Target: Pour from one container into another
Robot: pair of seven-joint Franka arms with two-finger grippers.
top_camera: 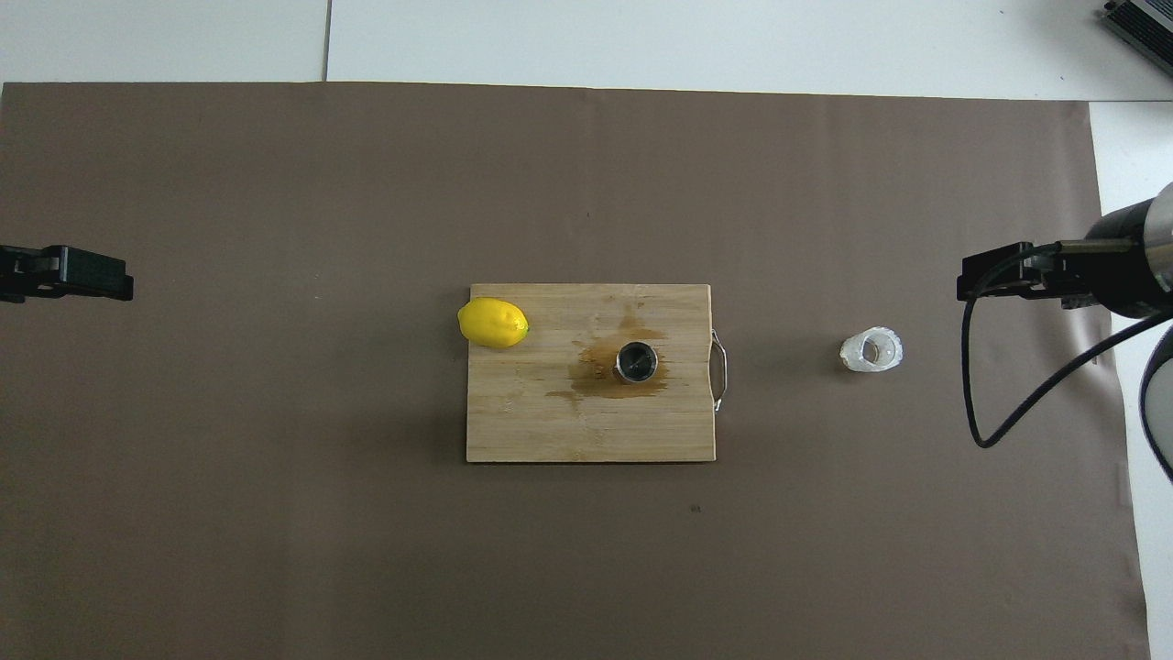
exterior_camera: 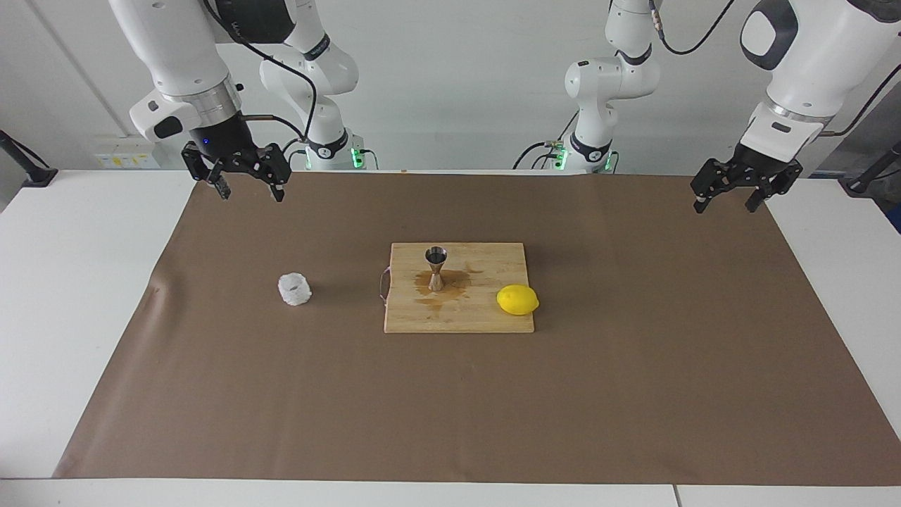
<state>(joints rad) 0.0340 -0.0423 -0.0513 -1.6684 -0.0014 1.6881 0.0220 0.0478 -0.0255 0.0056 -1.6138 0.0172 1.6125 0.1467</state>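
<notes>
Standing upright on the wooden cutting board (exterior_camera: 486, 317), the steel jigger (exterior_camera: 436, 268) sits in a brown wet stain (exterior_camera: 450, 283), with a lemon (exterior_camera: 517, 300) beside it at the board's edge toward the left arm's end. Alone on the brown mat (exterior_camera: 633, 394), the bumpy glass (exterior_camera: 294, 289) stands toward the right arm's end of the counter, nothing between it and the board. Both arms wait: right tool (exterior_camera: 250, 189) and left tool (exterior_camera: 726, 200) hang open and empty over the mat's two sides.
</notes>
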